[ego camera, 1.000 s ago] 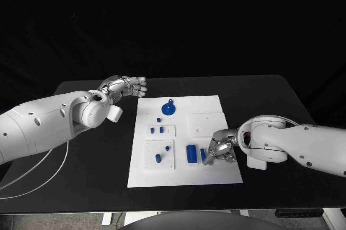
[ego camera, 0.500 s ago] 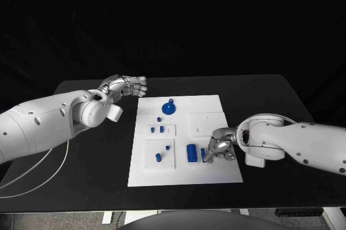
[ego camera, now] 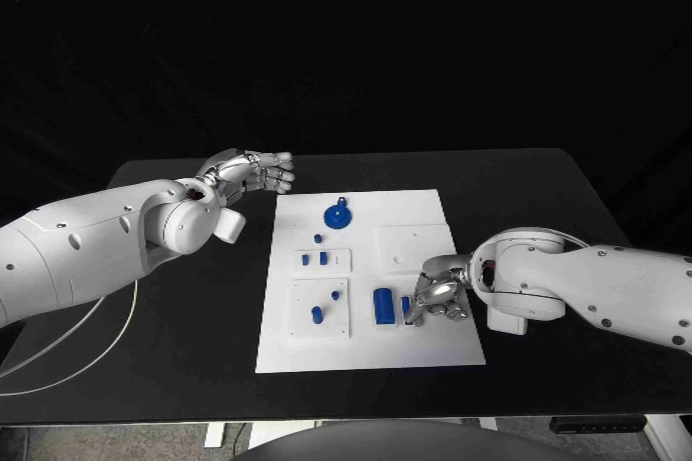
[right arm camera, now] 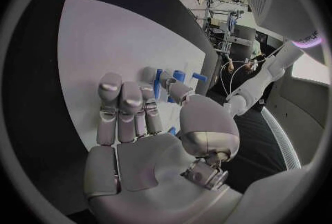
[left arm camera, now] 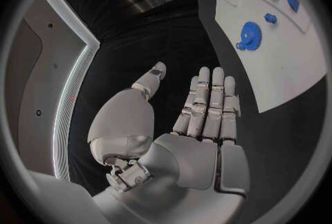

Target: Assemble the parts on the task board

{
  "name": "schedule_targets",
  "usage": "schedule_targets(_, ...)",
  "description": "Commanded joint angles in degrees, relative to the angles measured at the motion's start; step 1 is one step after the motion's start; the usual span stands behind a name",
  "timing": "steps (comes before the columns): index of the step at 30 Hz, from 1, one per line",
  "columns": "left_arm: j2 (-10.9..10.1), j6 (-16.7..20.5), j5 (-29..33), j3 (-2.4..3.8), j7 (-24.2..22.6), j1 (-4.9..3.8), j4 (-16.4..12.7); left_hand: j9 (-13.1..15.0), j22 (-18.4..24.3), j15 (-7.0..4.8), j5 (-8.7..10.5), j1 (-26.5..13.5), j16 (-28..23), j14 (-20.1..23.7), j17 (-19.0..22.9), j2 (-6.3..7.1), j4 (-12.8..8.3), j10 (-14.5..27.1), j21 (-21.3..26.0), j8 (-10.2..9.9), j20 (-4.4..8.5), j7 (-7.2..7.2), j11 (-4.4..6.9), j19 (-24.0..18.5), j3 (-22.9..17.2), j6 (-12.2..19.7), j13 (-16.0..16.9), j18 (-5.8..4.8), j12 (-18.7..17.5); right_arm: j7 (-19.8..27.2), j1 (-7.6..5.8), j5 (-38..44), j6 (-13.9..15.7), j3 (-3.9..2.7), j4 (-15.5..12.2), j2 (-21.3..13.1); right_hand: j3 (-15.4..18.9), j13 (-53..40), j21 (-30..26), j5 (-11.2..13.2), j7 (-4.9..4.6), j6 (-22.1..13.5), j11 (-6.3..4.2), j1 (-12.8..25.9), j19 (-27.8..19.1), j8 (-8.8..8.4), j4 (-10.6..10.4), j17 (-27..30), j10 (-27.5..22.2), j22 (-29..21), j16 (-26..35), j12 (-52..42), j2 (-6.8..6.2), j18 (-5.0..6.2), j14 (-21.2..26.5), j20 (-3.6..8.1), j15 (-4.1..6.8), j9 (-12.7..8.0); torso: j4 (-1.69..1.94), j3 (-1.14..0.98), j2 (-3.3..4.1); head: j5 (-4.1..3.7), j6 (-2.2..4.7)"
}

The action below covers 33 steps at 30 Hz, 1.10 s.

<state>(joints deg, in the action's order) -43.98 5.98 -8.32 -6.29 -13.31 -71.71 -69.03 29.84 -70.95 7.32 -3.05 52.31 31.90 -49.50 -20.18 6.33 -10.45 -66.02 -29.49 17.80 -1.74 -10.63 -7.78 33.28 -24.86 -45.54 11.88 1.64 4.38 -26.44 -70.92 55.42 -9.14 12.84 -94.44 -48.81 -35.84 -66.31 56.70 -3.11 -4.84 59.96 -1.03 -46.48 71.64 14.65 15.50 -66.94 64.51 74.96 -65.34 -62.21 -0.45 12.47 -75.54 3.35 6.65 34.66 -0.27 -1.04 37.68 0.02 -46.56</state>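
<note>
Worktop (ego camera: 548, 191) carries the white task board (ego camera: 418, 206) at its middle, so we reach it from both sides. On the board our right robot hand (ego camera: 440, 301) bends over the near right area, fingertips at a slim blue part (ego camera: 407, 311) beside the rectangular blue block (ego camera: 384, 306); whether it pinches that part we cannot tell. Our left robot hand (ego camera: 253, 171) hangs off the far left corner, fingers apart, holding nothing. A blue gear (ego camera: 336, 217) lies at the far end.
</note>
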Motion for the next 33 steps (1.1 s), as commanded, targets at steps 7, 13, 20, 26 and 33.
schedule_targets(7,0.1,-0.7,-0.2,0.03,-0.5,-0.04,0.0,-0.1,-0.1,0.11,-0.19,-0.2,-0.3,-0.5,-0.1,-0.20,0.2,-0.1,0.4,0.4,0.06,0.23,0.33,0.2,0.0,0.3,-0.1,0.25,0.0,0.3,0.80,-1.7,0.1,0.65,0.8,-0.9,1.1,0.0,0.2,0.3,-0.62,-0.5,0.14,2.7,0.2,-0.51,-0.7,0.0,0.2,0.5,0.2,0.3,-5.40,2.53,0.0,-0.47,0.21,-0.5,-0.01,-0.02,0.00,-0.11,0.39)
schedule_targets(13,0.5,-0.6,-0.2,0.02,-0.6,-0.04,0.6,-0.1,-0.1,0.11,-0.19,-0.2,-0.3,-0.5,-0.1,-0.19,0.2,-0.1,0.4,0.4,0.06,0.23,0.32,0.2,0.0,0.3,-0.1,0.25,0.0,2.6,0.72,-4.5,-0.5,0.61,0.9,-2.3,6.6,-0.2,-0.2,0.1,-1.62,-4.0,0.98,7.8,-0.7,-2.32,-0.3,0.0,-0.8,0.4,0.4,0.4,-8.14,2.53,0.4,-0.19,-0.56,-1.2,-0.08,0.02,-0.16,-0.20,1.33)
schedule_targets(20,0.8,-0.4,0.2,-0.01,-0.9,-0.03,1.3,-0.1,-0.1,0.11,-0.17,-0.2,-0.3,-0.5,-0.2,-0.13,0.2,0.0,0.4,0.4,0.05,0.22,0.31,0.2,0.0,0.3,-0.1,0.25,0.0,4.2,-1.13,-6.1,0.3,0.37,1.7,-4.0,10.5,-0.3,-1.3,0.3,-2.48,-6.8,1.87,10.1,-2.3,-3.65,1.0,0.0,-2.6,0.2,1.1,0.8,-9.73,2.53,1.8,0.40,-1.26,-1.5,-0.09,0.17,-0.35,-0.46,2.84)
schedule_targets(26,1.1,0.4,0.5,-0.01,-1.2,-0.04,2.5,-0.1,-0.2,0.12,-0.12,-0.3,-0.4,-0.5,-0.2,-0.05,0.3,0.0,0.4,0.3,0.05,0.20,0.29,0.2,0.1,0.4,-0.1,0.24,0.0,10.3,-3.30,-9.8,3.0,-0.52,5.5,-4.3,10.9,-0.4,-1.8,0.3,-2.62,-7.3,2.00,9.4,-2.8,-3.70,1.0,0.0,-3.2,0.0,1.4,0.9,-9.63,2.53,2.2,0.70,-1.38,-1.4,-0.17,0.41,-0.77,-0.58,4.77)
schedule_targets(33,2.9,1.4,1.2,-0.01,-1.9,-0.05,5.7,-0.2,-0.3,0.13,-0.17,0.2,-0.6,-0.4,-0.4,-0.09,0.0,0.2,0.5,0.3,0.08,0.15,0.21,0.4,-0.1,0.5,-0.2,0.30,-0.1,29.3,-3.97,-22.5,13.8,-1.04,15.7,-0.4,10.9,2.9,-9.5,-2.7,-3.53,-8.0,3.01,4.1,-10.9,-3.43,1.2,4.4,-9.9,-3.0,9.3,6.0,-5.46,1.65,9.7,-1.82,-2.65,-0.8,0.09,1.08,-2.08,-0.74,7.21)
